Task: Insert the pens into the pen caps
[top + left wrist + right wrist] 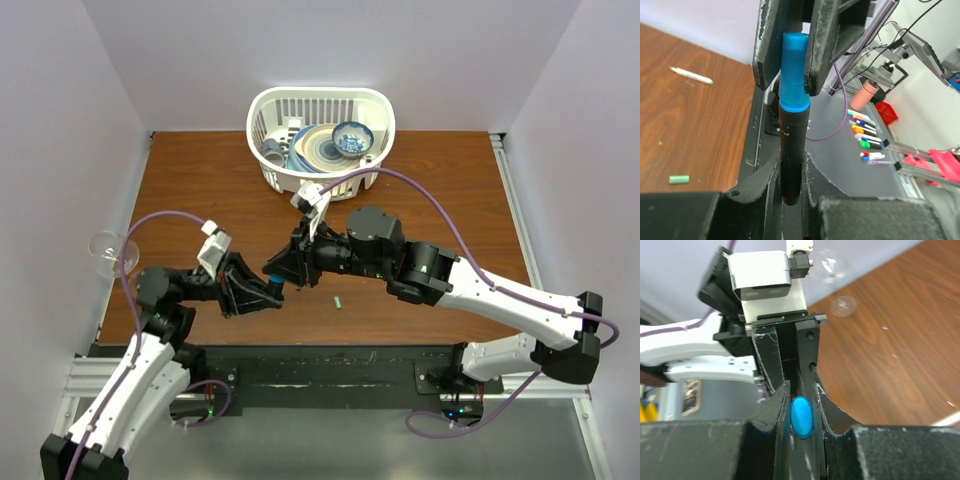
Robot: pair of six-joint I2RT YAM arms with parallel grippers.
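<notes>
The white-and-black left arm (150, 370) reaches rightward and the white-and-black right arm (500, 295) stretches leftward, elbow bent, so that their black two-finger grippers meet tip to tip. The left gripper (791, 182) is clamped on a black marker barrel (790, 145), the right gripper (801, 407) on its blue plastic cap (793, 70) — each pair of fingers facing the other.

In the left wrist view, the lower end of the black marker pen (790, 135) is lost between the fingers of the left gripper (790, 166), and the right gripper (790, 89) covers the sides of its blue plastic cap (793, 60). From above we see only a blue sliver between the grippers, and the small green plastic cylinder (339, 301) is too tiny to tell its open end. The clear glass (827, 267) is a mere blur in the right wrist view.
</notes>
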